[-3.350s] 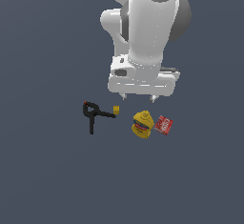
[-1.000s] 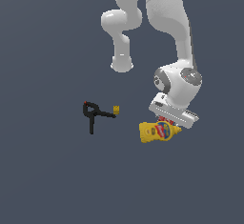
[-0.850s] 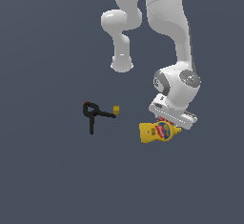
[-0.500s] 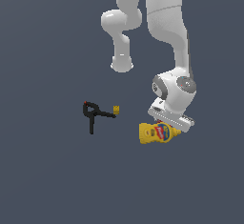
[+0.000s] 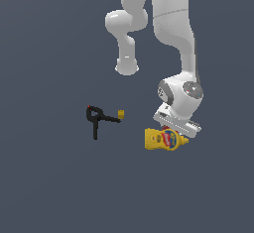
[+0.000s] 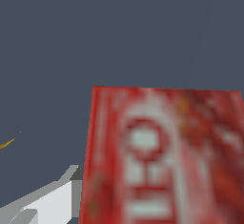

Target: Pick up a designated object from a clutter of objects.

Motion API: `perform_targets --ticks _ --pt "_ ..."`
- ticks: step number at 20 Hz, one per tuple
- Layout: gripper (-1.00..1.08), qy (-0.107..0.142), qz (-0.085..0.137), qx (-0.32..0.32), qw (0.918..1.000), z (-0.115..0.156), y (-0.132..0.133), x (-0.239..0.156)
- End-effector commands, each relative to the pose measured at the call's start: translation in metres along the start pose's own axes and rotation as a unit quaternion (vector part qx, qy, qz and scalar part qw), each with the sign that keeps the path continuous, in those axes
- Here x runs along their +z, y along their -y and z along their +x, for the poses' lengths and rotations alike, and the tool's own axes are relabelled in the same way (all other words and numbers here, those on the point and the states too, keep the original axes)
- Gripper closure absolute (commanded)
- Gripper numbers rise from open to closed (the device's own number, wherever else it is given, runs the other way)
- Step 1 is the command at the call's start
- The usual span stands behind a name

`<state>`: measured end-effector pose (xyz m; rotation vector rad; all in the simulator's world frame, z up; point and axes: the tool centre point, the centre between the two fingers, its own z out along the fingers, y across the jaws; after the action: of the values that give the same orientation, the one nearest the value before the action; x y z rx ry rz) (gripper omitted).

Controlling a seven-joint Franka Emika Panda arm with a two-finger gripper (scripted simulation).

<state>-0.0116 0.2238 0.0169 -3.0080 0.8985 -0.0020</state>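
Note:
The designated object, a flat red box (image 6: 162, 156) with white lettering, fills much of the wrist view at very close range. One light grey finger (image 6: 47, 201) stands beside the box's edge. In the exterior view the box is hidden behind the hand and the yellow mustard bottle (image 5: 166, 139), which lies on its side. My gripper (image 5: 173, 128) is down low right behind that bottle, and its jaws appear spread apart. The rest of the clutter of objects lies toward the exterior view's left.
A black clamp (image 5: 96, 122) with a red tip lies to the exterior view's left of the bottle. A tiny yellow cube (image 5: 121, 113) sits at the clamp's end. A yellow sliver (image 6: 7, 143) shows at the wrist view's edge. The floor is plain dark grey.
The hand has dropped from high above the clutter to just behind the mustard bottle, sinking a little more over the last second. The bottle now lies further to the exterior view's right, covering the box.

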Motion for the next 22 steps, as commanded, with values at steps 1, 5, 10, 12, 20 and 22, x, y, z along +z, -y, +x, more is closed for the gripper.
perform_targets --ticks 1,5,10,12,20,22 --pt "1.08 0.000 -0.001 0.002 1.0000 0.001 -0.002 0.002" --pt "1.08 0.000 -0.001 0.001 1.0000 0.001 -0.002 0.001" --pt "1.08 0.000 -0.001 0.001 1.0000 0.004 -0.007 -0.006" --pt "1.08 0.000 -0.001 0.001 1.0000 0.006 -0.011 -0.012" --pt "1.08 0.000 -0.001 0.001 1.0000 0.021 -0.039 -0.053" --pt "1.08 0.000 -0.001 0.001 1.0000 0.027 -0.049 -0.068"
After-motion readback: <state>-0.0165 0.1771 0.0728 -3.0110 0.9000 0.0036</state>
